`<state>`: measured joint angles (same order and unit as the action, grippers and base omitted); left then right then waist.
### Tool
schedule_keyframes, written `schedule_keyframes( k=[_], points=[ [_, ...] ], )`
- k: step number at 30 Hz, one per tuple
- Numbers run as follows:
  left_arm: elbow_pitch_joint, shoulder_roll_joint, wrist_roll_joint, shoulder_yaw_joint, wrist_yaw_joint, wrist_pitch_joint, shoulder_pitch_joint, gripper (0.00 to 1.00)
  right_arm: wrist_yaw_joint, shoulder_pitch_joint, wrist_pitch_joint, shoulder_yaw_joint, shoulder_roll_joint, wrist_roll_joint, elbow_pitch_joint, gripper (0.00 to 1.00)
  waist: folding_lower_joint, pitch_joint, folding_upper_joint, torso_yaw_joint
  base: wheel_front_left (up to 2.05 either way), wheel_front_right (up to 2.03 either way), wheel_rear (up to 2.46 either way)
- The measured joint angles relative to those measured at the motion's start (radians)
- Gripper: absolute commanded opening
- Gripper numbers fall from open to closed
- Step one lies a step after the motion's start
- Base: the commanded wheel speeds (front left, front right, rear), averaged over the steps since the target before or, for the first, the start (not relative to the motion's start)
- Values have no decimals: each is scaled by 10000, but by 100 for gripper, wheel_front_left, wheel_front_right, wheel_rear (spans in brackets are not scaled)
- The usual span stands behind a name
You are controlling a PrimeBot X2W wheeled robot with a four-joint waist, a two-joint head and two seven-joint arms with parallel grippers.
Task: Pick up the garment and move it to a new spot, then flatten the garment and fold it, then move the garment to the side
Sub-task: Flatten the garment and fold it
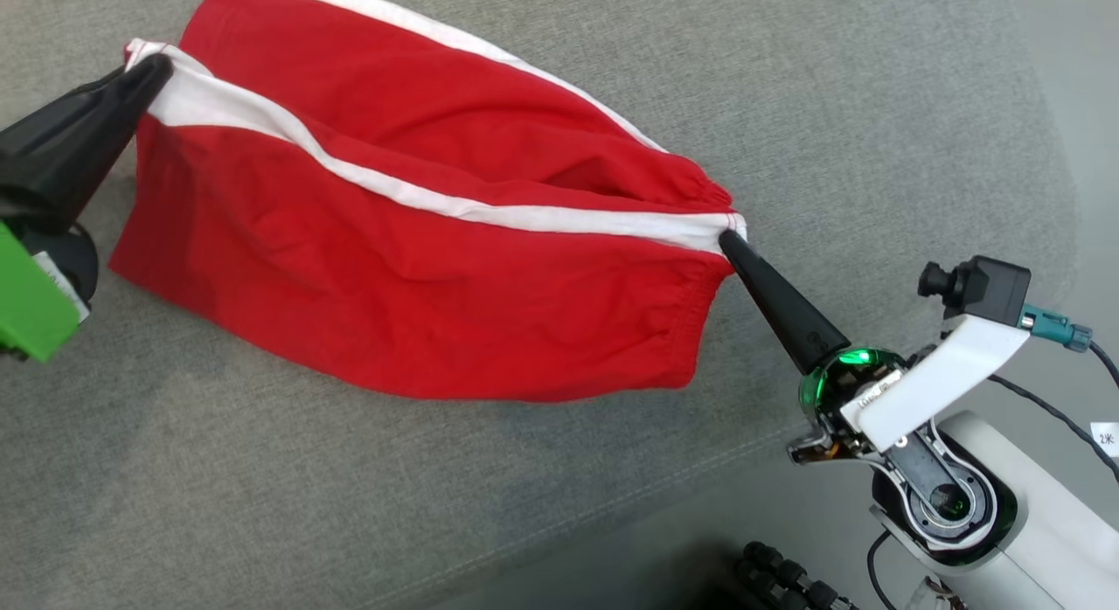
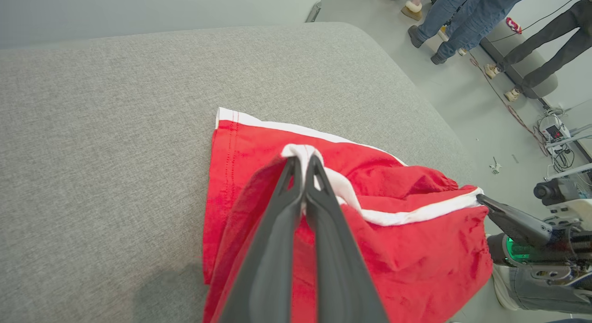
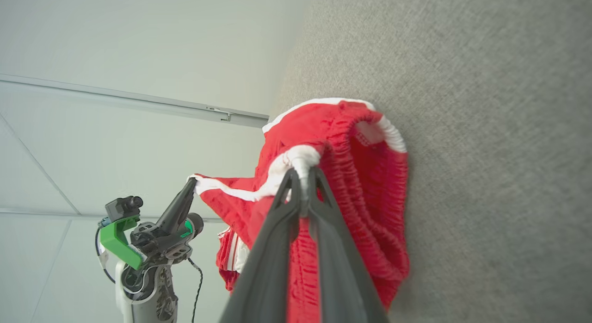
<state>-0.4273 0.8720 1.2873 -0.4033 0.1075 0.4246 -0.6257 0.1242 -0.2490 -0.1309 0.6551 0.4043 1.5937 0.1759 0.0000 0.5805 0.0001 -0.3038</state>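
Note:
The garment (image 1: 411, 269) is a pair of red shorts with white side stripes, held stretched between my two grippers above the grey cushion (image 1: 262, 505). My left gripper (image 1: 157, 65) is shut on the white stripe at the leg hem, at the upper left of the head view. My right gripper (image 1: 727, 240) is shut on the white stripe at the elastic waistband, right of centre. In the left wrist view the left gripper (image 2: 304, 162) pinches white cloth of the shorts (image 2: 407, 249). In the right wrist view the right gripper (image 3: 303, 175) pinches the gathered waistband of the shorts (image 3: 360, 184).
The grey cushion's edge (image 1: 612, 496) runs diagonally at the lower right, with floor beyond it. People's legs (image 2: 462, 13) stand on the floor past the cushion's far corner, near cables and equipment (image 2: 555, 133).

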Motion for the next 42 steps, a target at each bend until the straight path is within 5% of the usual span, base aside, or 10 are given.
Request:
schedule_keyframes(
  k=[42],
  points=[
    [4077, -2142, -2013, -1885, 146, 1331, -3870, 0, 0, -791, -357, -330, -675, -186, -431, 0, 0, 727, 0, -390, 0, 0, 0]
  ],
)
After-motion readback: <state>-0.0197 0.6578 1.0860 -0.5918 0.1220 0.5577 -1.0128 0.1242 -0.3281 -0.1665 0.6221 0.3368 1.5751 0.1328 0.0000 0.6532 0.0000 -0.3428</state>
